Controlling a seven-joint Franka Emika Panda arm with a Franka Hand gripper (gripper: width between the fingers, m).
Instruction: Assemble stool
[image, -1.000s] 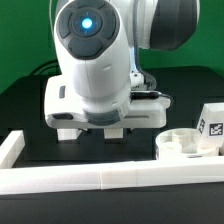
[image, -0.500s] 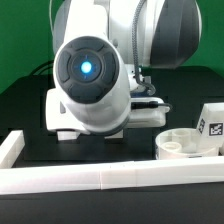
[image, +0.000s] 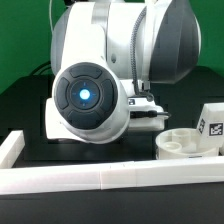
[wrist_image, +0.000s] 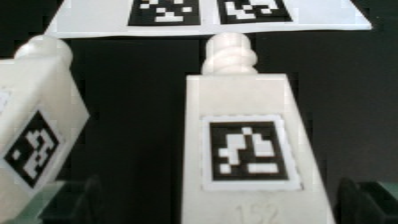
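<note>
Hand: I see the hand (wrist_image: 214, 205) only from the wrist view. It is released, gripping nothing, with its dark fingers (wrist_image: 64, 200) spread wide on either side of a leg.
Middle leg: the middle leg (wrist_image: 249, 110) lies between the fingers. A white block, it has its tagged face turned up at the camera and touches neither finger.
Tag: a black-and-white square tag (wrist_image: 246, 152) sits on the half of that leg nearer the hand.
Peg: a short rounded peg (wrist_image: 230, 52) sticks out of the leg's far end, pointing toward the marker board.
Second leg: the second leg (wrist_image: 39, 110) lies just beside the middle one, at a slight angle to it, with dark worktop showing between them. It carries its own tag, in full view near the edge of the picture.
Marker board: the marker board (wrist_image: 205, 14) lies flat beyond the peg, with two of its tags in view.
Arm: in the exterior view the arm (image: 110, 70) fills the middle, a round joint with a blue light facing the camera. It hides the hand's fingers and both legs under it.
Seat: the seat (image: 185, 146) lies on the worktop (image: 25, 100) at the exterior view's right, sockets up, close behind the rail.
Leg by the seat: the leg by the seat (image: 211, 125) shows its tag at the exterior view's right edge, just behind the seat. I cannot tell whether they touch.
Rail: the long white rail (image: 100, 180) runs across the front and turns back at the exterior view's left.
</note>
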